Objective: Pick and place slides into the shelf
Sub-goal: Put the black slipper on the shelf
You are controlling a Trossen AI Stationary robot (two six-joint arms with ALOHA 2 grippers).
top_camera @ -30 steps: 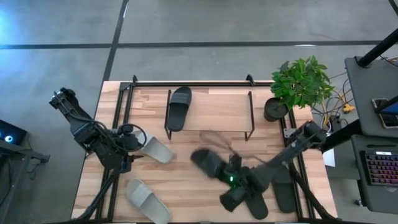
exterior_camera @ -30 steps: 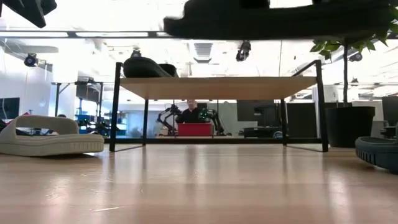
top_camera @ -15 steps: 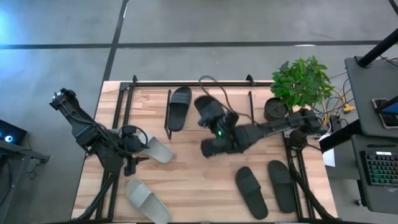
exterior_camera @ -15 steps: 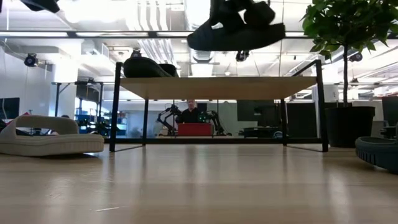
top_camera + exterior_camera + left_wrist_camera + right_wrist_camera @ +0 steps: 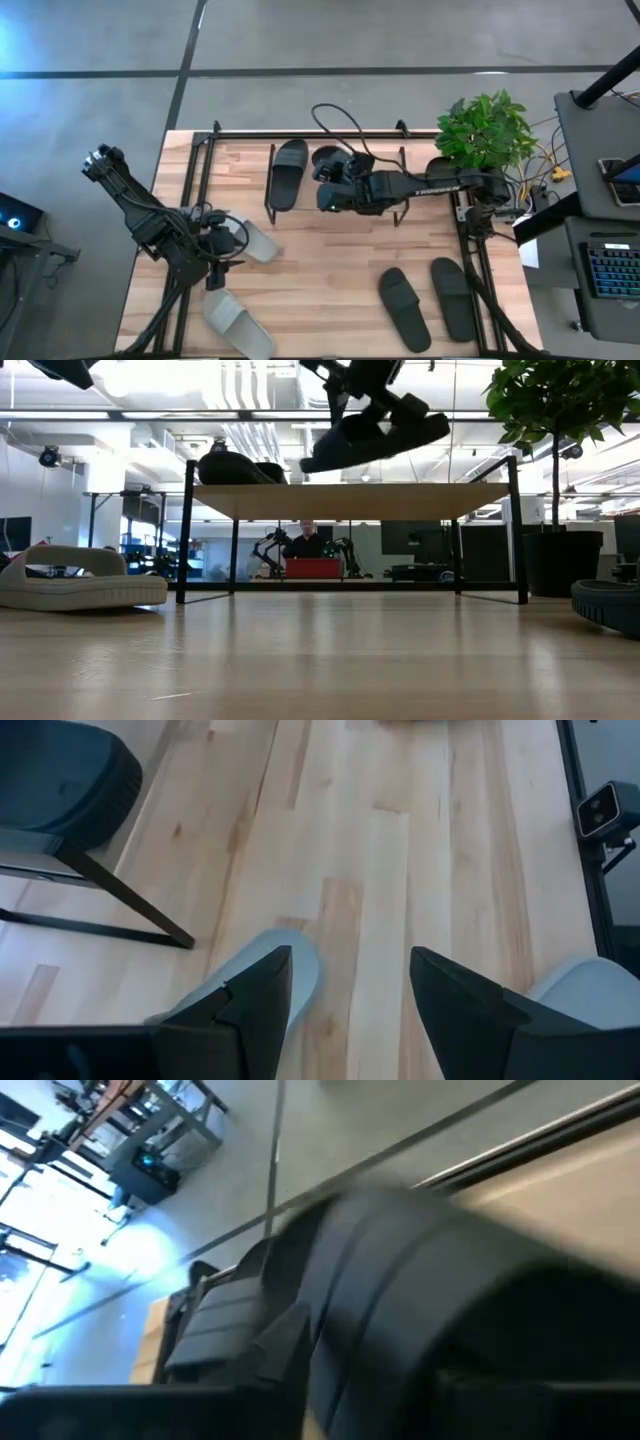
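A dark slide (image 5: 328,160) (image 5: 375,435) is in the air right under my right gripper (image 5: 338,178) (image 5: 365,382), tilted, a little above the shelf's wooden top board (image 5: 370,170) (image 5: 350,500). It fills the right wrist view (image 5: 400,1280). Whether that gripper grips it does not show. Another dark slide (image 5: 288,172) lies flat on the shelf's left part. My left gripper (image 5: 218,270) (image 5: 350,990) is open above the table between two light grey slides (image 5: 255,240) (image 5: 236,322), touching neither. Two dark slides (image 5: 403,308) (image 5: 455,298) lie on the table near right.
A potted plant (image 5: 485,130) stands at the shelf's right end, its black pot (image 5: 562,560) on the table. The shelf's thin black frame legs (image 5: 186,530) (image 5: 518,530) stand on the table. Bare tabletop (image 5: 320,280) lies in front of the shelf.
My right gripper has swung from the table's near right up and toward the far edge with the dark slide, rolling as it went, and is now over the shelf top. The slide, level before, is now tilted. My left gripper has crept slightly toward the near edge.
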